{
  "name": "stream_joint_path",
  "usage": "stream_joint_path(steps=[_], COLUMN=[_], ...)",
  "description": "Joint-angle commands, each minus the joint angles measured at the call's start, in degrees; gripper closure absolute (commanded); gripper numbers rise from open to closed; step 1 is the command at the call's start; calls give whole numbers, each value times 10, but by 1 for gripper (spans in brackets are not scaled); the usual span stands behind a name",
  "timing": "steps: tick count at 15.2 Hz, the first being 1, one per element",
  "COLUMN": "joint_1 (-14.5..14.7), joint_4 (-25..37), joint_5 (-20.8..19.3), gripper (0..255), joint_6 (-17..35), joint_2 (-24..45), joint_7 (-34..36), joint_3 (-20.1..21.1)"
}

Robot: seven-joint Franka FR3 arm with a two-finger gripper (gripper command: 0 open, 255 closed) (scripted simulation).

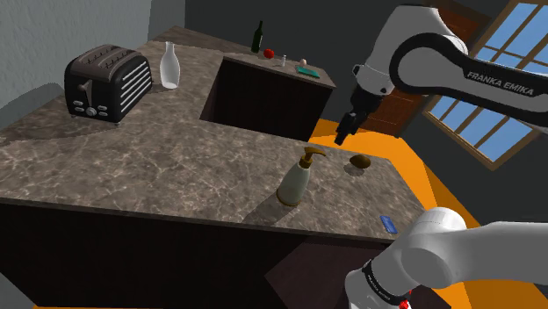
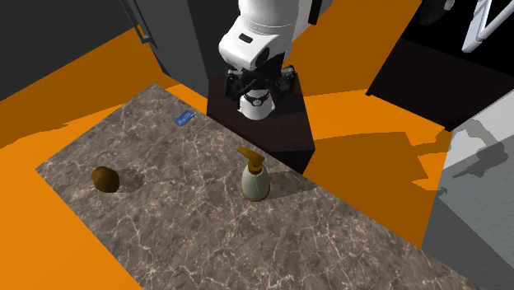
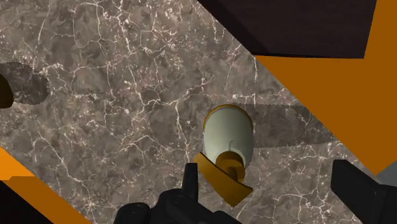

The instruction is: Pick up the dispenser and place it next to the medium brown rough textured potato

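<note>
White Franka arm (image 1: 430, 48) with dark joints
Rounded glossy white shells are split by dark grey bands; "FRANKA EMIKA" lettering (image 1: 497, 82) runs along one link, a small red mark (image 1: 404, 304) sits near the base, and the all-black gripper (image 1: 343, 134) has blocky fingers (image 3: 356, 184)

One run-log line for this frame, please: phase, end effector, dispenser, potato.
phase: pre-grasp | end effector: open, above dispenser, not touching | dispenser: upright on counter, ungrasped | potato: on counter, apart from dispenser
</note>
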Motion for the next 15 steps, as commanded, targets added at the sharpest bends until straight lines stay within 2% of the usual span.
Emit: stream_joint_path(steps=[1,9,15], joint_1=[2,11,11], joint_4=[-7,-8,-37], joint_5=[0,7,7], gripper=[0,0,0], joint_6=[38,171,218], joint_2=[33,180,200], joint_7=[-12,-64,-67], joint_3=[-7,-32,-34])
